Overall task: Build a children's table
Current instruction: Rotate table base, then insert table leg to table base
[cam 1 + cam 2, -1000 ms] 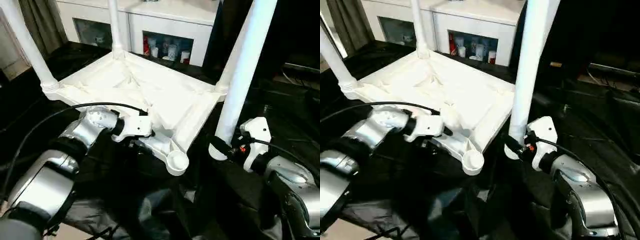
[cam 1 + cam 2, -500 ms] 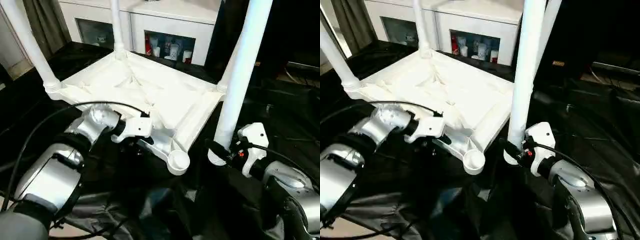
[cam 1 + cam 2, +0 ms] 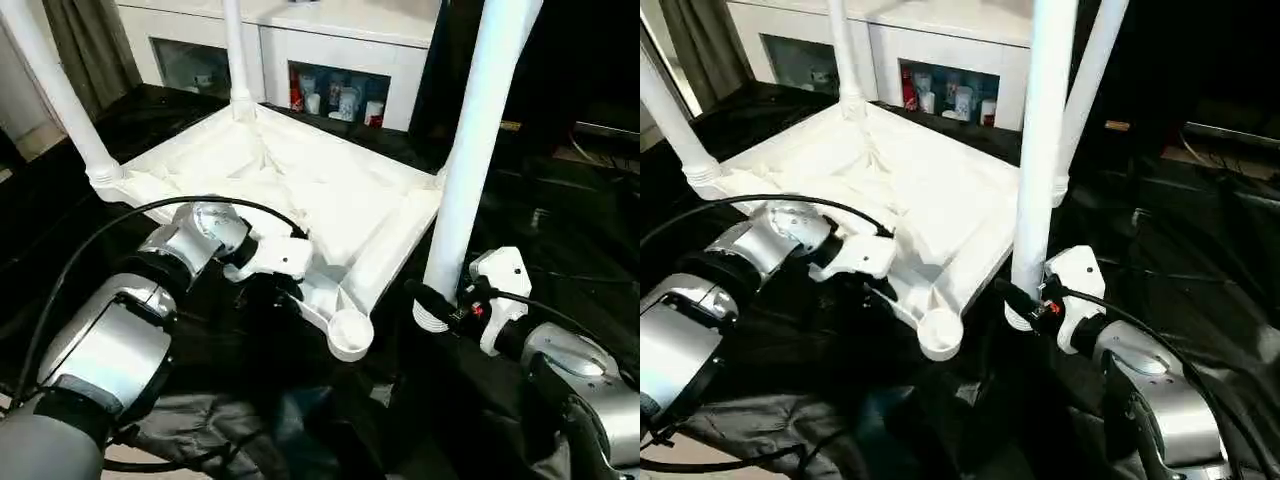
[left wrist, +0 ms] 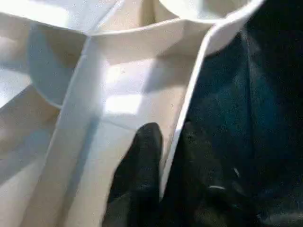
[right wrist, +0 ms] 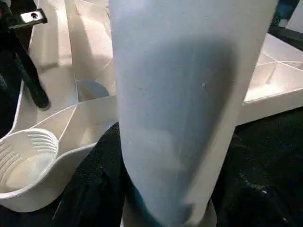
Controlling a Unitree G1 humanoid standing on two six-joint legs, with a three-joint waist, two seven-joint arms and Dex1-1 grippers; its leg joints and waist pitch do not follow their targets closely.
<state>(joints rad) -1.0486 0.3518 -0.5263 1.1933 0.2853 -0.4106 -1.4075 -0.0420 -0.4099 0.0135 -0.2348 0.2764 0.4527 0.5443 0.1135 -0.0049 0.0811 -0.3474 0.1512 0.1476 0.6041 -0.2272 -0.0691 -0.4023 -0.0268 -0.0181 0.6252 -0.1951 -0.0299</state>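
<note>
The white tabletop (image 3: 330,190) lies upside down on black cloth, ribbed underside up. Legs stand in three sockets: far left (image 3: 55,90), back (image 3: 235,55) and right (image 3: 1085,100). The near corner socket (image 3: 350,333) is an empty cup. My left gripper (image 3: 290,290) is at the near rim just beside that socket. In the left wrist view one black finger (image 4: 142,165) is inside the rim wall (image 4: 189,94) and the other outside, pressed onto it. My right gripper (image 3: 432,303) is shut on the flared lower end of the fourth leg (image 3: 468,150), held upright just right of the empty socket (image 5: 26,156).
A white glass-door cabinet (image 3: 340,50) stands behind the tabletop, with a curtain (image 3: 90,40) at the back left. Crumpled black cloth (image 3: 560,200) covers the floor all around. A black cable (image 3: 100,240) arcs over my left forearm.
My left gripper's fingers have closed onto the tabletop's near rim. The right gripper has stood the leg more upright and brought it a little closer to the empty socket.
</note>
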